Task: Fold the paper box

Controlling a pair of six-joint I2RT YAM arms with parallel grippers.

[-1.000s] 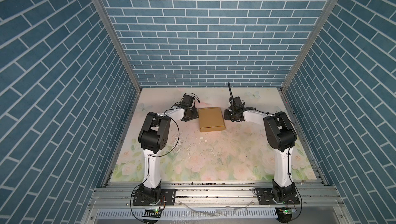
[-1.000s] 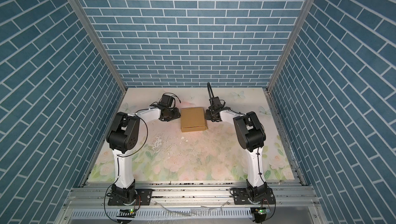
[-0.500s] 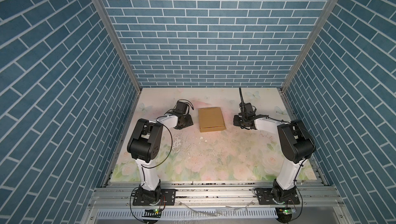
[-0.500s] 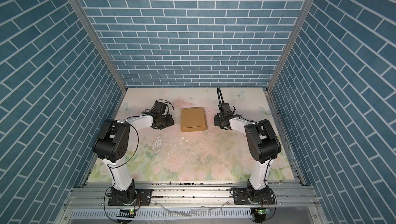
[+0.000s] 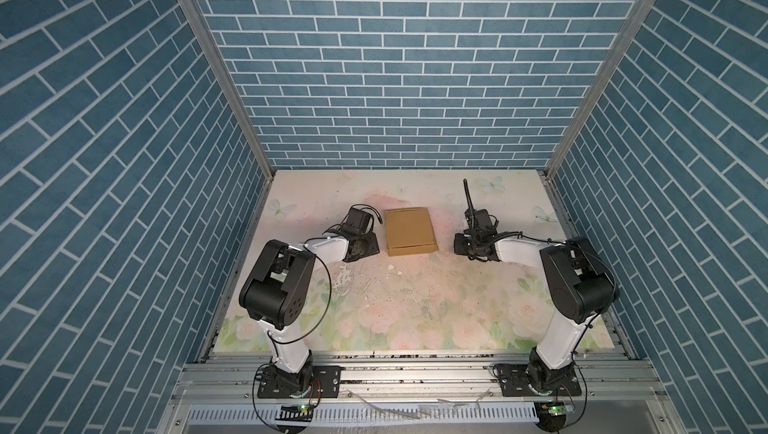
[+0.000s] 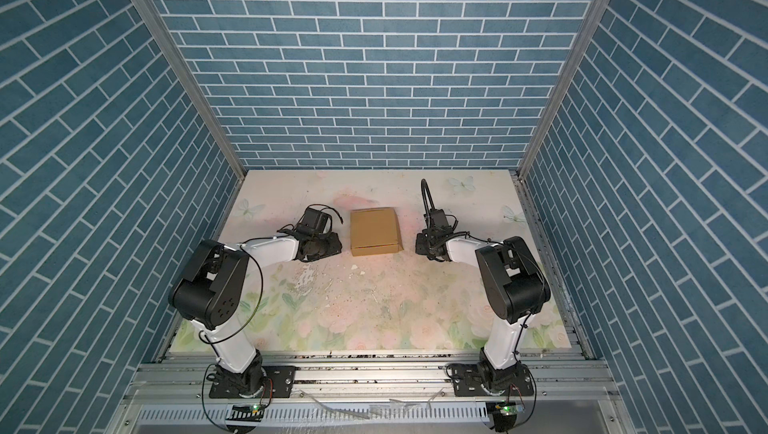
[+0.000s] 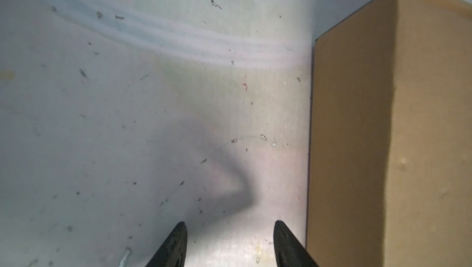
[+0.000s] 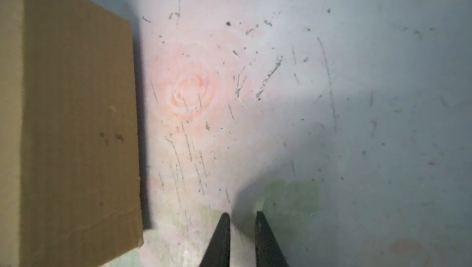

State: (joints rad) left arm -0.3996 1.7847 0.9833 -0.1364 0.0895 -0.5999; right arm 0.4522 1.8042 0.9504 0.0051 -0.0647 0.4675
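Observation:
The paper box (image 5: 410, 232) (image 6: 374, 230) lies closed and flat-topped on the floral mat, plain brown, toward the back middle. My left gripper (image 5: 368, 247) (image 6: 328, 245) hangs low just left of it, apart from its side wall (image 7: 352, 138). In the left wrist view that gripper (image 7: 229, 227) is open, with bare mat between the fingers. My right gripper (image 5: 465, 245) (image 6: 424, 243) stands off the box's right side (image 8: 66, 125). In the right wrist view, this gripper (image 8: 241, 218) shows a narrow gap, holding nothing.
The mat (image 5: 415, 307) is scuffed, with small white flakes (image 5: 392, 278) in front of the box. Blue brick-pattern walls close in on three sides. An aluminium rail (image 5: 415, 374) carrying both arm bases runs along the front.
Both grippers have drawn toward the front, the right one also a little outward. The box has stayed where it was.

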